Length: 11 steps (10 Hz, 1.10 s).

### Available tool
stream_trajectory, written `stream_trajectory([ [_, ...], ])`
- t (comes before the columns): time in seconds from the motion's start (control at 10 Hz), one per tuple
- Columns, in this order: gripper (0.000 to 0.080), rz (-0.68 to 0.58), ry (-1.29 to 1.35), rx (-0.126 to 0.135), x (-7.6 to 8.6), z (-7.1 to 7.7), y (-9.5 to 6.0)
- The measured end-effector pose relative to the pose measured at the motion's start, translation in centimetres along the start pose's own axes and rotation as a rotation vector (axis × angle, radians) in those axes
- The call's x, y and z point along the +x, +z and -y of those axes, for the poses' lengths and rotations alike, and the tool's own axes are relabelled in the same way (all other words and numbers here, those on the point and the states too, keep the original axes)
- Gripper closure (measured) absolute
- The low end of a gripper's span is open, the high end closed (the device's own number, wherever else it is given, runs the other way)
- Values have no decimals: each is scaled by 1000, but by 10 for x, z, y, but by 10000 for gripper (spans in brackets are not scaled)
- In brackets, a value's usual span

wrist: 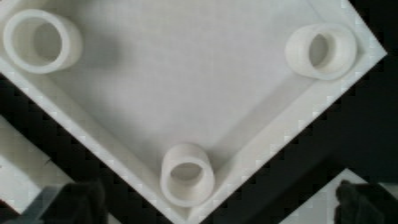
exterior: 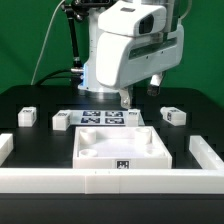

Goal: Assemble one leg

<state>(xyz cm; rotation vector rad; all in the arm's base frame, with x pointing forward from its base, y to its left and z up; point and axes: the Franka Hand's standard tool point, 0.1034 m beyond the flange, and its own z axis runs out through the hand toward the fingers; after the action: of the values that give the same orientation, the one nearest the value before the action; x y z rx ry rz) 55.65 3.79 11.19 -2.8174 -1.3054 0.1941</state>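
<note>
While the end effector [exterior: 125, 99] hangs spread and empty over the back edge of the panel [exterior: 120, 150], a leg [exterior: 173, 115] lies on the surface [exterior: 25, 97] at the exterior view's right, apart from the panel. I'd centre over it, square fingers to its long sides, then close.

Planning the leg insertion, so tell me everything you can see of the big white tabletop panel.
The tabletop panel is a square of smooth white plastic with a raised rim, lying flat on the black table, sockets up. The wrist view shows three round corner sockets, all empty. A marker tag sits on its near edge. The gripper hangs above, jaws open, not touching it.
</note>
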Motion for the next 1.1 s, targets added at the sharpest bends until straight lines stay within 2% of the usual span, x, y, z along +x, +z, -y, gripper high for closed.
stream_trajectory([
  [0.5,150,6,0,5,-1,1,0],
  [0.6,150,-1,-10,-1,-1,1,1],
  [0.7,150,-56,-102,-54,-2,1,8],
  [0.8,150,-98,-205,-104,-13,8,18],
  [0.9,150,-100,-278,-112,-24,12,27],
  [1.1,150,-108,-408,-150,-27,11,34],
])
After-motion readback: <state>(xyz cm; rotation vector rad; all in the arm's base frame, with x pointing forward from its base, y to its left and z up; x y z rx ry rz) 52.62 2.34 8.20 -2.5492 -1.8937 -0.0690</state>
